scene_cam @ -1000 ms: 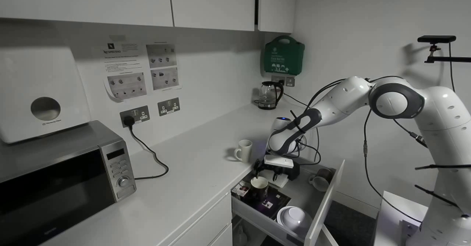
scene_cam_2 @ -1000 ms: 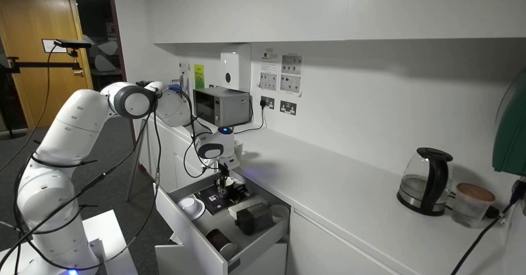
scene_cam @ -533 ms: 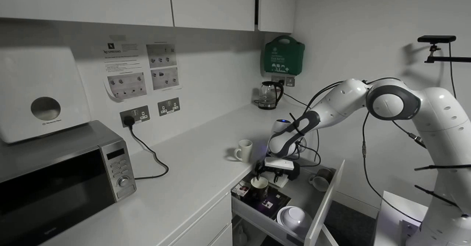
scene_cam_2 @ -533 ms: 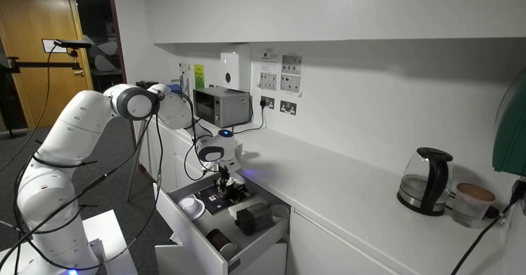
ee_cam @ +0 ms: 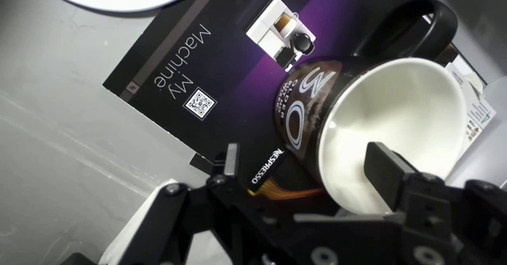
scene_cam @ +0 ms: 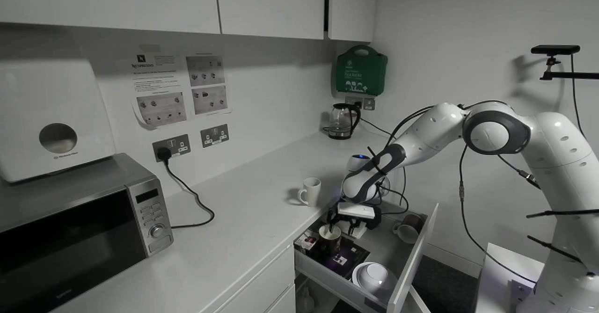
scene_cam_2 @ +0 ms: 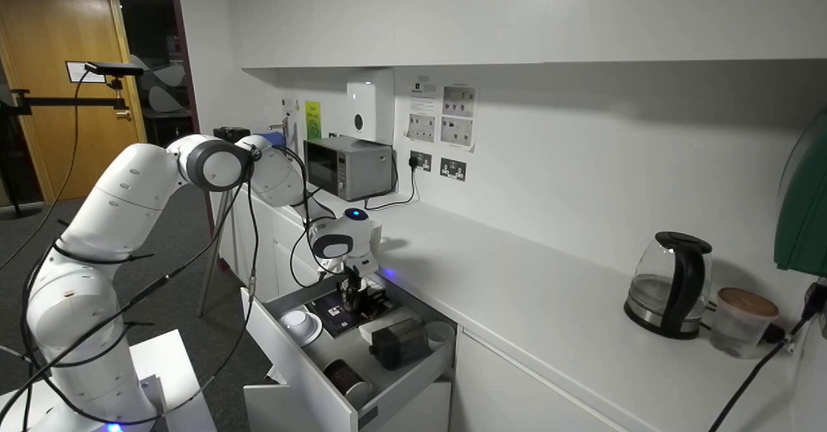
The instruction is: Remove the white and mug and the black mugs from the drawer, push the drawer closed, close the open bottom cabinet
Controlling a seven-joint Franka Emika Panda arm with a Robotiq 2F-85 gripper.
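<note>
Lowered slightly over the past second, my Panda arm (scene_cam: 489,135) brings its tool (ee_cam: 307,166) down astride the wall of a black mug (ee_cam: 370,134) printed "30", which appears to stand on a dark Nespresso pack (ee_cam: 233,71) in the pulled-out drawer (scene_cam_2: 294,367). One finger (ee_cam: 382,172) is at the mug's pale mouth, how deep I cannot tell, the opposite finger (ee_cam: 231,160) outside it; the tool is spread well past the wall's thickness and grips nothing. Lifting this mug out to the tabletop (scene_cam: 243,219) is, I judge, the step in hand. To do it well I should seat the wall midway between the fingers, close gently because glazed ceramic may slip, and raise it straight up past the drawer's side before swinging across, since a hold on one wall could let the mug tilt. A white mug (scene_cam: 312,192) stands upright on the tabletop near the drawer; I would set this one apart from it. A second dark mug (scene_cam_2: 347,382) lies on its side by the drawer front, and the bottom cabinet door (scene_cam_2: 271,412) juts out below, work for later. Against the earlier frames, the finger seen just above the mouth now reaches it, and the tool looks a shade narrower, while the drawer, the door and those three mugs lie where they were
</note>
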